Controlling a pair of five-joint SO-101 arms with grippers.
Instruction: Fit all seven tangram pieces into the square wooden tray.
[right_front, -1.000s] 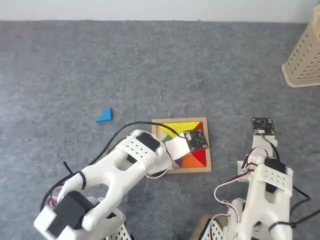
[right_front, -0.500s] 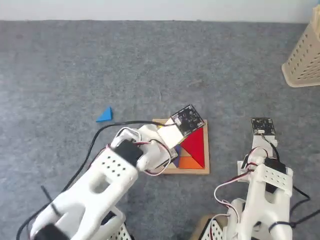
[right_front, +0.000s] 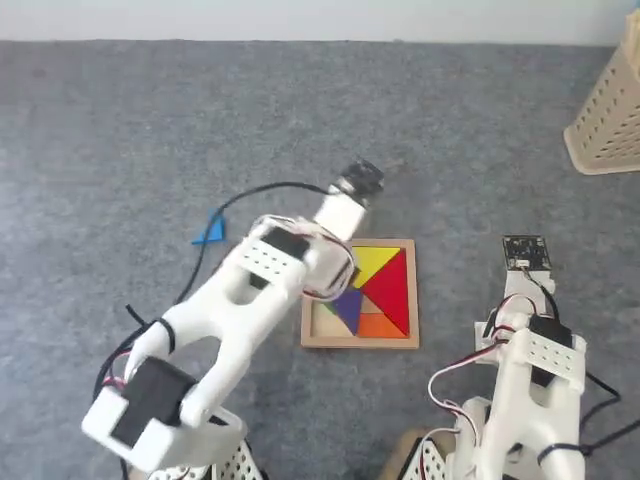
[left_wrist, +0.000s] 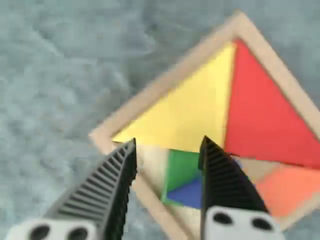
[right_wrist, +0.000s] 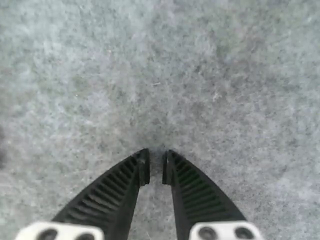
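Note:
The square wooden tray (right_front: 360, 343) lies on the grey mat right of centre, holding yellow (right_front: 375, 262), red (right_front: 392, 288), purple (right_front: 348, 306) and orange (right_front: 378, 325) pieces, with bare wood at its near-left corner. A loose blue triangle (right_front: 209, 231) lies on the mat to the tray's left. My left arm (right_front: 335, 215) stretches over the tray's far-left corner. In the left wrist view my left gripper (left_wrist: 167, 141) hangs open and empty above the tray's rim (left_wrist: 165, 79), over yellow (left_wrist: 195, 115), green (left_wrist: 179, 167) and red (left_wrist: 265, 120) pieces. My right gripper (right_wrist: 155, 152) is slightly open above bare mat.
A beige perforated container (right_front: 610, 110) stands at the far right edge. My right arm (right_front: 530, 350) sits near the front right, beside the tray. Open grey mat (right_front: 150, 130) lies left of and beyond the tray.
My left arm has risen off the tray and swung toward the far side, uncovering the pieces in the tray. The right arm and the blue triangle have stayed put.

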